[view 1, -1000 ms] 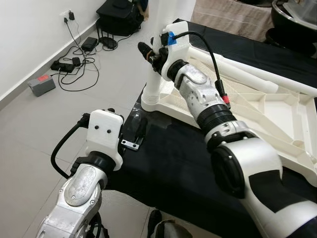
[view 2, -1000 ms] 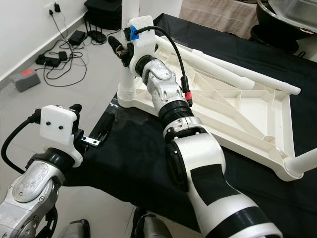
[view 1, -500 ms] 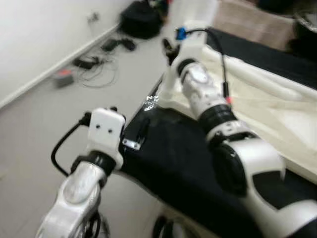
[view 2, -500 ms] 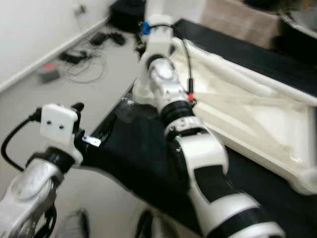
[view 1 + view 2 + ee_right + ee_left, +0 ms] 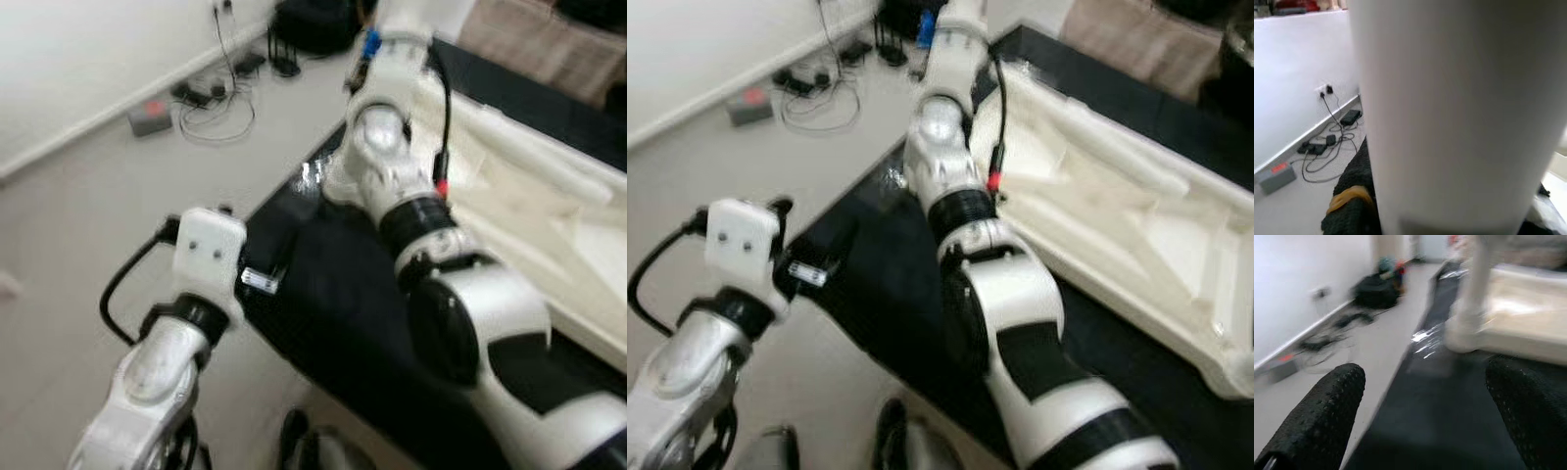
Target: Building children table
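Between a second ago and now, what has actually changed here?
Mostly the head camera swung, so the whole picture shifted and blurred. The right gripper stays up at the upright white leg at the corner of the upturned table. The left gripper stays open and empty over the black cloth.

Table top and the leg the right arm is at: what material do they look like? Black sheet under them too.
Table top: likely moulded plastic, cream, matte, with ribs on its upturned underside. Leg: smooth white tube, probably plastic, though the surface alone doesn't settle it. Black sheet: looks like matte cloth, with glossy clear plastic on it near the leg's base.
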Available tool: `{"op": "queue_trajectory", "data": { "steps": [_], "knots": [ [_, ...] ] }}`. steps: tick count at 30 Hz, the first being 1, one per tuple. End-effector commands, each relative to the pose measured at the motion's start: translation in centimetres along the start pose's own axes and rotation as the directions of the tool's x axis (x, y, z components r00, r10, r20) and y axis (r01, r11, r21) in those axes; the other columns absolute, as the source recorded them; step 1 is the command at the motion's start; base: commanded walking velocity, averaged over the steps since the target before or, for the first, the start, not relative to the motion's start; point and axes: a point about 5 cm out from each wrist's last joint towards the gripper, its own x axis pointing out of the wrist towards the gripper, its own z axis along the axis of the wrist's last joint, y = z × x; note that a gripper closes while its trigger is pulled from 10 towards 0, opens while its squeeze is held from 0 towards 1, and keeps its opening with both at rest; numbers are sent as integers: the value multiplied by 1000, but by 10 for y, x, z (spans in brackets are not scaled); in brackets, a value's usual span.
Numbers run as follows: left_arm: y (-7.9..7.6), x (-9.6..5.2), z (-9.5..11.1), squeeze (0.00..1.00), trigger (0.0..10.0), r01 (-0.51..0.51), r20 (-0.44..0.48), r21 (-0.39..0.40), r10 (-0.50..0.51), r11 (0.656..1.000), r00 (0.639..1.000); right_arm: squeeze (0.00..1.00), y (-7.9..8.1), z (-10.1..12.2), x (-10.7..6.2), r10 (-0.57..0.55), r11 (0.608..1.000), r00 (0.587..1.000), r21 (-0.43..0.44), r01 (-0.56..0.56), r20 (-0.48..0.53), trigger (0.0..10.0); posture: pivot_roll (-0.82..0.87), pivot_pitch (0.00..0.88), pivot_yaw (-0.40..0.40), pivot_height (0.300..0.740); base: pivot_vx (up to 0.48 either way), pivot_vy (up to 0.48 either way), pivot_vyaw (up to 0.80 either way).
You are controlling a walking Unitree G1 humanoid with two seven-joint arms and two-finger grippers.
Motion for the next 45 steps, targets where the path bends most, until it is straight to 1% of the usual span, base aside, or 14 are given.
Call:
{"op": "queue_trajectory", "data": {
  "steps": [1,4,9,10,11,12,15,20,25,38,39,42,43,45],
  "knots": [
    [-4,-1,2,0,10000,21,9,0,-21,1000,1000,0,-17,-21,1,-117,993,990,-3,117,-84,10000,65,324,-178,740,0,0,0],
    [-3,0,2,0,10000,21,11,0,-21,1000,1000,0,-18,-16,-1,-186,982,981,28,188,-49,10000,65,324,-177,740,0,0,0],
    [-3,-1,3,0,10000,21,12,2,-21,1000,1000,0,-24,-15,-3,-330,939,940,77,336,-85,10000,68,322,-177,740,0,0,0],
    [-3,-1,3,0,10000,21,12,2,-21,1000,1000,0,-24,-15,-3,-330,939,940,77,336,-85,10000,68,322,-177,740,0,0,0],
    [-3,-1,3,0,10000,20,12,3,-21,1000,1000,0,-28,-15,-3,-376,919,921,86,385,-105,10000,68,323,-178,740,0,0,0],
    [-3,-1,3,0,10000,21,13,5,-21,1000,1000,0,-36,-14,-2,-455,881,883,87,465,-115,10000,68,323,-178,740,0,0,0],
    [-3,-1,3,0,10000,20,14,5,-20,1000,1000,0,-44,-12,-2,-529,839,842,85,538,-105,10000,68,323,-178,740,0,0,0],
    [-3,0,2,0,10000,20,14,6,-20,1000,1000,0,-45,-12,-4,-563,818,820,72,571,-103,10000,68,324,-178,740,0,0,0],
    [-3,0,3,0,10000,19,16,6,-19,1000,1000,0,-43,-16,-8,-617,771,773,81,631,-150,10000,70,325,-177,740,0,0,0],
    [-2,0,3,0,10000,17,15,8,-18,1000,1000,0,-35,-8,-8,-569,799,810,140,585,-144,10000,69,325,-178,740,0,0,0],
    [-2,0,3,0,10000,18,15,7,-18,1000,1000,820,-35,-7,-8,-564,802,814,140,580,-140,10000,67,325,-178,740,0,0,0],
    [-2,0,3,0,10000,18,15,7,-19,1000,1000,847,-35,-7,-7,-559,806,818,144,575,-139,10000,67,325,-178,740,0,0,0],
    [-2,0,3,0,10000,18,15,7,-18,1000,1000,1000,-34,-7,-7,-549,813,825,145,564,-134,10000,67,325,-178,740,0,0,0],
    [-2,0,3,0,10000,18,15,6,-18,1000,1000,1000,-33,-5,-7,-542,817,831,153,556,-129,10000,67,325,-178,740,0,0,0]
  ]
}}
